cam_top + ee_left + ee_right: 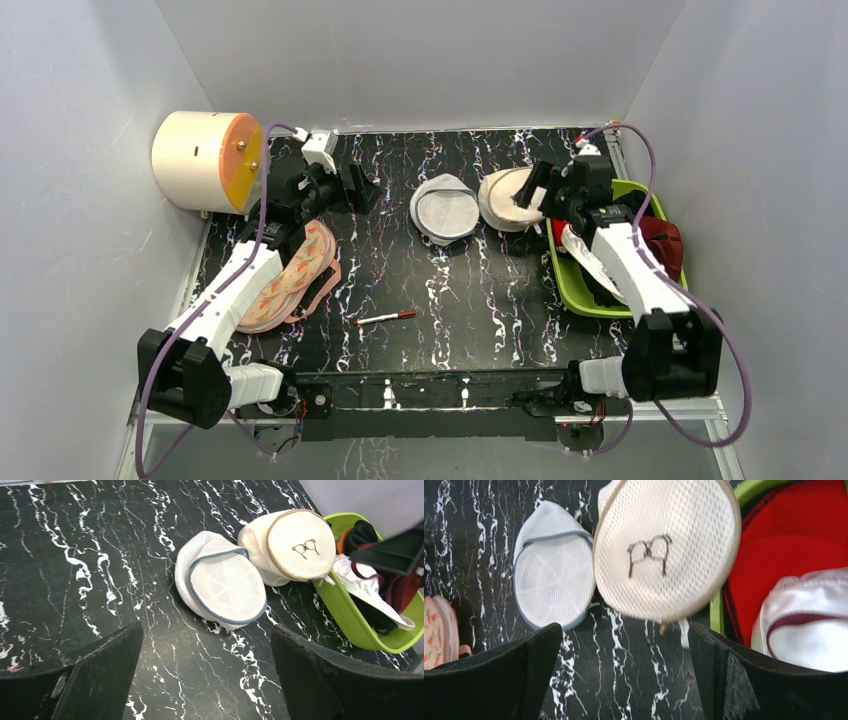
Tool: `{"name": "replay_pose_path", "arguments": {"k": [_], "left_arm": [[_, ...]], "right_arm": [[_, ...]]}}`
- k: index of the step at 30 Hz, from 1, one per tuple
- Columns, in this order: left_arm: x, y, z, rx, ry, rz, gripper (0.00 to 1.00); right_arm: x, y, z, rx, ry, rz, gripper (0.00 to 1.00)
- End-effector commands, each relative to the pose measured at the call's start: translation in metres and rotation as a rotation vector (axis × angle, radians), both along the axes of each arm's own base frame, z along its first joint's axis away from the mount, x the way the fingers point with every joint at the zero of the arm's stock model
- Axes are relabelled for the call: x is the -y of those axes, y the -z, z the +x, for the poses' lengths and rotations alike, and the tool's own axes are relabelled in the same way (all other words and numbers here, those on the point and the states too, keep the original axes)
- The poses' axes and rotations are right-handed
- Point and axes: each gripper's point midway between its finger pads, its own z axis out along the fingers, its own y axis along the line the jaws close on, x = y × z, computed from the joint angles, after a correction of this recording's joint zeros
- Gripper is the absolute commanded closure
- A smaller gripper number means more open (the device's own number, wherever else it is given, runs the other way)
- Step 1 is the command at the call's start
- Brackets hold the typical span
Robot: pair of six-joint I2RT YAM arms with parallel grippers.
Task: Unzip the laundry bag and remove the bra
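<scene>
The right tool [624, 630] hangs wide open and empty right over the laundry bag [666, 550], which sits just ahead of its fingers and nearly fills the gap between them. The bag leans on the rim of the green bin [590, 292] to that tool's right, so its flat face with the little glasses mark tips up toward the tool. I reckon that tilt suits the job, since it puts the zipped rim within reach. A small tab dangles from the rim's edge nearest the tool; it may be the zip pull, though I can't be sure. The zip looks closed all round. The bra doesn't show anywhere, so I take it to be inside, behind the mesh.

The right arm is stretched forward over the bin, its wrist bent down at the bag. The left tool [345, 190], also open with nothing in it, is held well away from the bag and angled toward it, with the grey-white pouch [225, 582] lying between. The left arm reaches out over a peach patterned bag on the table [470, 290].
</scene>
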Motion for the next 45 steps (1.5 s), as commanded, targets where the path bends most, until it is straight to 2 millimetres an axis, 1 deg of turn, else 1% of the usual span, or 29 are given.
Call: {"name": "replay_pose_path", "arguments": {"k": [1, 3, 7, 10, 12, 14, 15, 19, 21, 23, 24, 26, 28, 30, 31, 33, 35, 36, 37, 38, 40, 41, 43, 45], "left_arm": [[0.017, -0.006, -0.004, 0.011, 0.089, -0.053, 0.02], [0.020, -0.004, -0.005, 0.003, 0.102, -0.057, 0.02], [0.026, -0.001, -0.007, -0.006, 0.131, -0.065, 0.02], [0.029, 0.001, -0.007, -0.017, 0.138, -0.066, 0.02], [0.029, 0.004, -0.006, -0.026, 0.134, -0.061, 0.02], [0.029, 0.004, -0.006, -0.028, 0.131, -0.060, 0.02], [0.029, 0.004, -0.006, -0.029, 0.132, -0.059, 0.02], [0.030, 0.003, -0.006, -0.025, 0.134, -0.060, 0.02], [0.030, 0.004, -0.006, -0.027, 0.135, -0.062, 0.02], [0.030, 0.006, -0.006, -0.032, 0.135, -0.061, 0.02], [0.030, 0.006, -0.006, -0.034, 0.136, -0.061, 0.02], [0.031, 0.006, -0.006, -0.035, 0.136, -0.063, 0.02], [0.032, 0.008, -0.005, -0.040, 0.142, -0.067, 0.02], [0.034, 0.010, -0.006, -0.048, 0.150, -0.073, 0.02], [0.035, 0.011, -0.006, -0.054, 0.155, -0.075, 0.02], [0.037, 0.013, -0.006, -0.063, 0.167, -0.081, 0.02], [0.040, 0.013, -0.008, -0.067, 0.182, -0.089, 0.02], [0.042, 0.013, -0.009, -0.065, 0.191, -0.091, 0.02], [0.044, 0.012, -0.010, -0.064, 0.199, -0.093, 0.02], [0.046, 0.013, -0.011, -0.065, 0.209, -0.094, 0.02], [0.052, 0.015, -0.015, -0.070, 0.236, -0.097, 0.02], [0.056, 0.017, -0.016, -0.075, 0.248, -0.094, 0.02], [0.065, 0.022, -0.020, -0.079, 0.279, -0.077, 0.02], [0.076, 0.030, -0.027, -0.086, 0.310, -0.037, 0.02]], "right_arm": [[-0.005, -0.032, 0.044, 0.086, -0.054, -0.028, 0.02], [-0.007, -0.028, 0.059, 0.059, -0.072, -0.045, 0.02], [-0.008, -0.006, 0.088, 0.009, -0.070, -0.102, 0.02], [-0.006, 0.021, 0.104, -0.047, -0.064, -0.123, 0.02], [-0.013, 0.048, 0.108, -0.114, -0.091, -0.118, 0.02], [-0.031, 0.070, 0.107, -0.169, -0.137, -0.129, 0.02], [-0.043, 0.080, 0.104, -0.190, -0.166, -0.143, 0.02], [-0.097, 0.106, 0.088, -0.226, -0.276, -0.166, 0.02], [-0.123, 0.115, 0.076, -0.239, -0.324, -0.152, 0.03], [-0.151, 0.121, 0.060, -0.250, -0.386, -0.125, 0.03], [-0.168, 0.123, 0.049, -0.255, -0.424, -0.114, 0.03], [-0.194, 0.126, 0.029, -0.263, -0.491, -0.087, 0.03], [-0.218, 0.123, 0.011, -0.264, -0.555, -0.057, 0.03], [-0.235, 0.114, -0.003, -0.254, -0.612, -0.035, 0.03], [-0.239, 0.108, -0.006, -0.243, -0.624, -0.029, 0.03], [-0.240, 0.093, -0.011, -0.218, -0.631, -0.007, 0.03], [-0.236, 0.069, -0.012, -0.173, -0.623, -0.008, 0.02], [-0.233, 0.057, -0.014, -0.150, -0.623, -0.013, 0.02], [-0.230, 0.035, -0.015, -0.103, -0.623, -0.013, 0.02], [-0.226, 0.020, -0.016, -0.064, -0.614, -0.021, 0.02], [-0.209, -0.003, -0.018, 0.007, -0.561, -0.057, 0.02], [-0.197, -0.014, -0.022, 0.046, -0.524, -0.077, 0.02], [-0.174, -0.024, -0.028, 0.091, -0.451, -0.126, 0.02], [-0.151, -0.028, -0.036, 0.134, -0.379, -0.161, 0.02]]}}
